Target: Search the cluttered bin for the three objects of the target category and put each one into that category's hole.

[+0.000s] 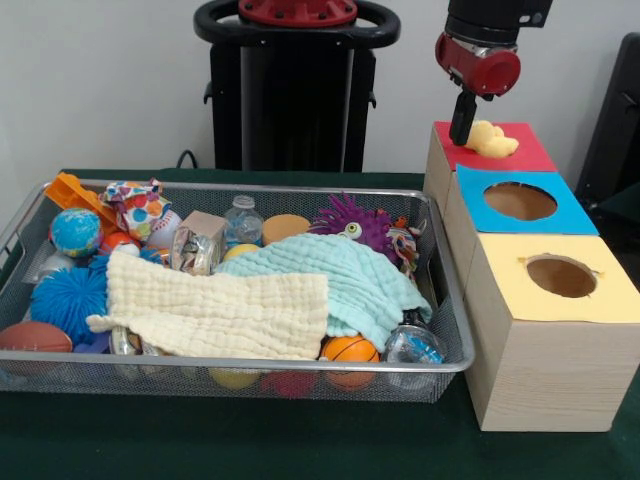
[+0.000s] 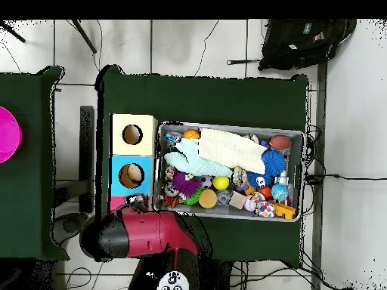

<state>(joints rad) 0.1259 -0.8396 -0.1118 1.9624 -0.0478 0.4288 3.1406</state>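
A yellow soft toy [image 1: 492, 140] lies on the red top of the far box [image 1: 520, 155], over where its hole would be. My gripper [image 1: 461, 132] hangs just to the toy's left, its tip at the toy's level; whether it touches the toy I cannot tell. The blue-topped box [image 1: 520, 202] and the yellow-topped box [image 1: 560, 277] each show an open round hole. The wire bin [image 1: 445, 300] sits to their left, packed with toys. In the overhead view my arm [image 2: 143, 234] covers the red box; the blue box [image 2: 130, 175] and the yellow box [image 2: 132, 134] show.
Inside the bin, a cream cloth [image 1: 215, 315] and a mint cloth [image 1: 340, 280] cover much of the pile. Around them lie a purple spiky toy [image 1: 355, 220], a blue spiky ball [image 1: 65, 295], a small basketball [image 1: 350, 350], a globe ball [image 1: 75, 230] and a bottle [image 1: 241, 218].
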